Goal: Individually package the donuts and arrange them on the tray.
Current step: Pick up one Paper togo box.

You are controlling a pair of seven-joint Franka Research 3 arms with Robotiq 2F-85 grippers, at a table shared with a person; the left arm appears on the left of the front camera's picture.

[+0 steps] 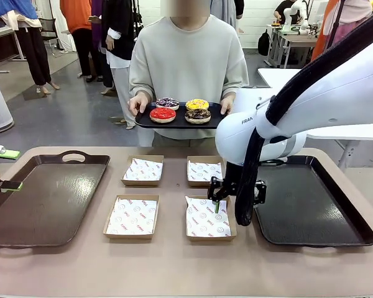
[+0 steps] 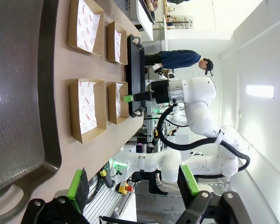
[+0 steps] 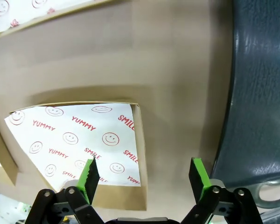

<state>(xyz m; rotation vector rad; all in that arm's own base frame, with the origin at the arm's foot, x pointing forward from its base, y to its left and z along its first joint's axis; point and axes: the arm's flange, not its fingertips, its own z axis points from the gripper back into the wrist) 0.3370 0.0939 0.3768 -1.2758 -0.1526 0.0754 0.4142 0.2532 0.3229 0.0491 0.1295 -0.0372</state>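
A person across the table holds a dark serving tray (image 1: pixel 143 121) with four donuts: sprinkled chocolate (image 1: pixel 168 102), yellow (image 1: pixel 197 103), glossy red (image 1: pixel 163 114) and dark chocolate (image 1: pixel 198 115). My right gripper (image 1: pixel 216 205) hangs low over the right edge of the near-right box (image 1: pixel 202 218). In the right wrist view this gripper (image 3: pixel 144 175) is open and empty, with the box's printed paper (image 3: pixel 79 140) just beyond its fingers. My left gripper (image 1: pixel 9 169) stands at the table's far left beside the left tray (image 1: pixel 46 198); it is open (image 2: pixel 133 182) and holds nothing.
Three more paper-lined cardboard boxes lie mid-table: far left (image 1: pixel 143 170), far right (image 1: pixel 205 171) and near left (image 1: pixel 132 216). A dark tray (image 1: pixel 311 202) lies on the right, partly behind my right arm. Other people stand farther back.
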